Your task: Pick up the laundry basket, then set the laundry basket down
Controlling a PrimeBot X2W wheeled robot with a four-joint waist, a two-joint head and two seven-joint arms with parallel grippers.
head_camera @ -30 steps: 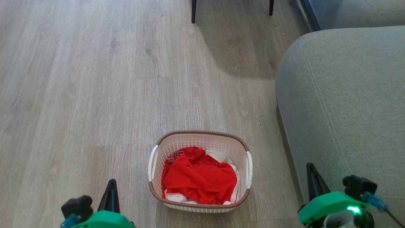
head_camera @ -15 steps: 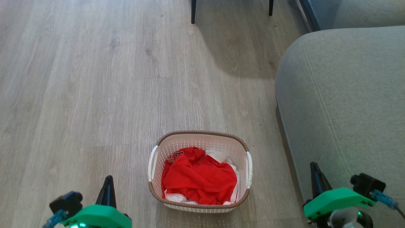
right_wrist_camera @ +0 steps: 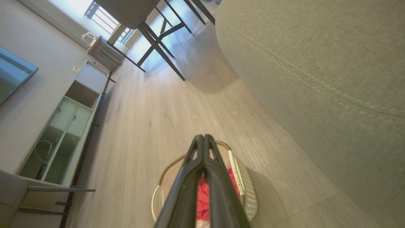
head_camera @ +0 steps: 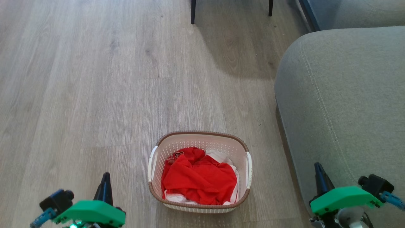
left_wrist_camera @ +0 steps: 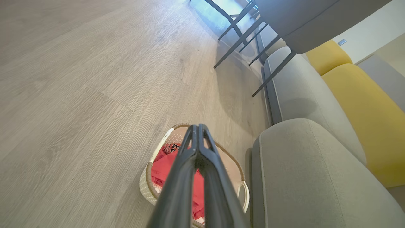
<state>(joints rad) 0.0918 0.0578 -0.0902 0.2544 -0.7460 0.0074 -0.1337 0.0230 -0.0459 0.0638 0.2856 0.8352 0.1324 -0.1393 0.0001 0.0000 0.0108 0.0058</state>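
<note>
On the floor (head_camera: 95, 95), low in the head view and near its centre, the laundry basket (head_camera: 202, 143) stands upright. It is cream and perforated, with a brown woven-look rim. Its two white handles (head_camera: 152, 163) sit on the short sides. A crumpled red garment (head_camera: 199, 180) fills most of it, and a white cloth (head_camera: 221, 155) shows at the far right edge and beneath.

We note the left hand (head_camera: 106, 176) to the basket's left and the right hand (head_camera: 317, 166) to its right. Both are clear of the handles and touch nothing. Each has its two dark fingers pressed together and holds nothing. Both wrist views confirm this, showing the tips meeting in front of the basket.

The floor is pale grey wood-look planking. A grey fabric sofa (head_camera: 341, 95) with a rounded, stitched arm lies near the basket's right side, with a strip of floor between them. Beyond, dark chair legs (head_camera: 193, 11) stand in a patch of shadow. The left wrist view shows yellow cushions (left_wrist_camera: 364, 110) behind the sofa. The right wrist view shows a pale shelf unit (right_wrist_camera: 63, 126) with open compartments along the wall.
</note>
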